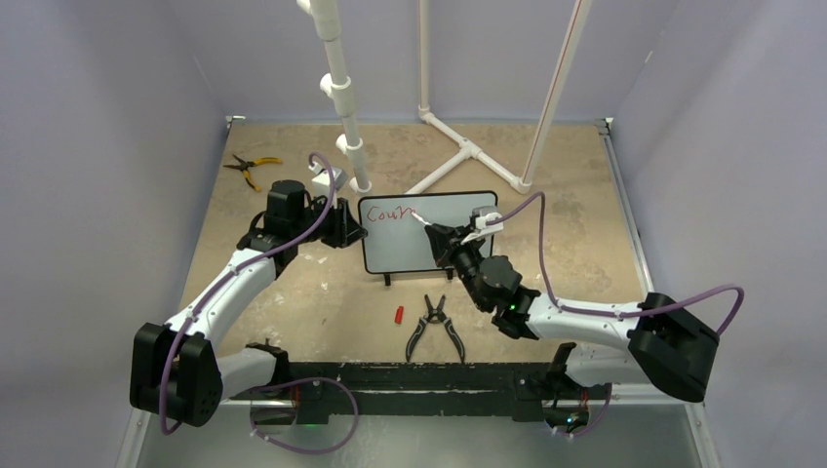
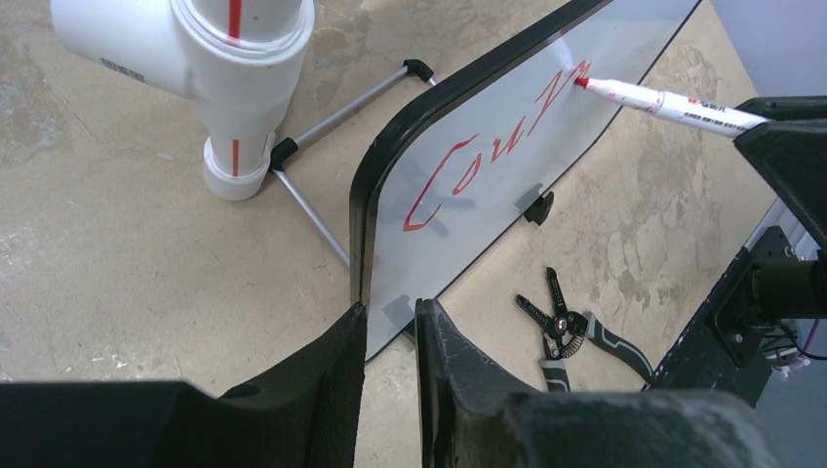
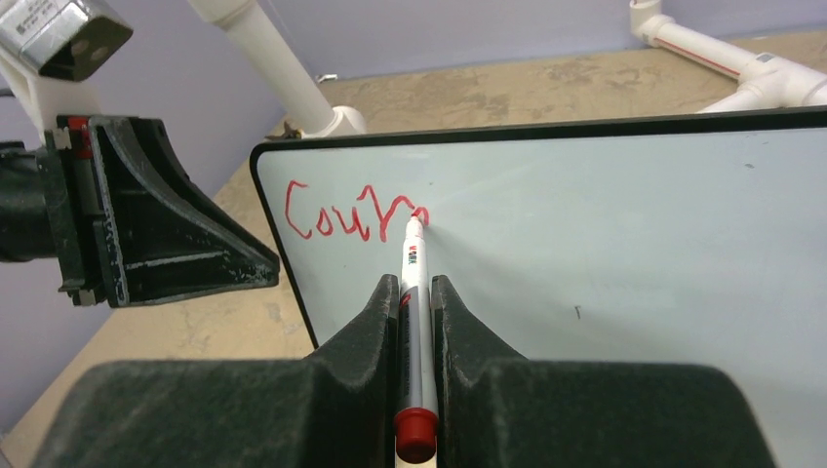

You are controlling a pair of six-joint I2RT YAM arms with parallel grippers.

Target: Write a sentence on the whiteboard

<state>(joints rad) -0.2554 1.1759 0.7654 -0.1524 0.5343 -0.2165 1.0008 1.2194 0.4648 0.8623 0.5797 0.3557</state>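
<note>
One marker, pinched by right tool, touches whiteboard.

Yellow pliers — wire strippers, red cap

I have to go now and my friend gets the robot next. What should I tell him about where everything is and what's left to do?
Left gripper: fingers shut on the left edge of the whiteboard, which stands mid-table.
Right gripper: shut on the red marker, tip touching the board.
Done: the sentence reads roughly "Cour" at the top left.
Left: the rest of the words.
The red cap lies on the table in front of the board, beside the pliers.
</note>
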